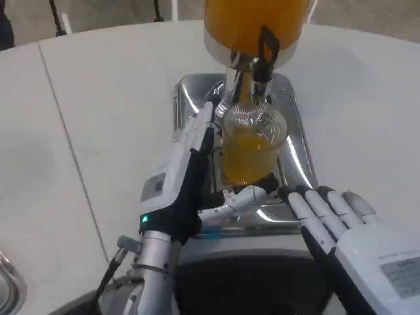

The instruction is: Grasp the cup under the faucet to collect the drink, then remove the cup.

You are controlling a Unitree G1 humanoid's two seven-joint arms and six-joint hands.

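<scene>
A clear cup [252,141], about half full of orange drink, stands on the chrome drip tray [298,164] right under the faucet [262,62] with its black lever. My left hand [184,184] is open beside the cup on the left. Its fingers [200,128] lie up along the cup's left side and its thumb [236,199] crosses in front of the cup's base. My right hand [344,226] hovers at the lower right, in front of the tray, with fingers stretched out and apart and nothing in it.
The dispenser's big tank of orange drink [256,23] stands at the back of the tray, above the cup. White table [105,98] spreads to both sides. A metal rim [8,279] shows at the lower left edge.
</scene>
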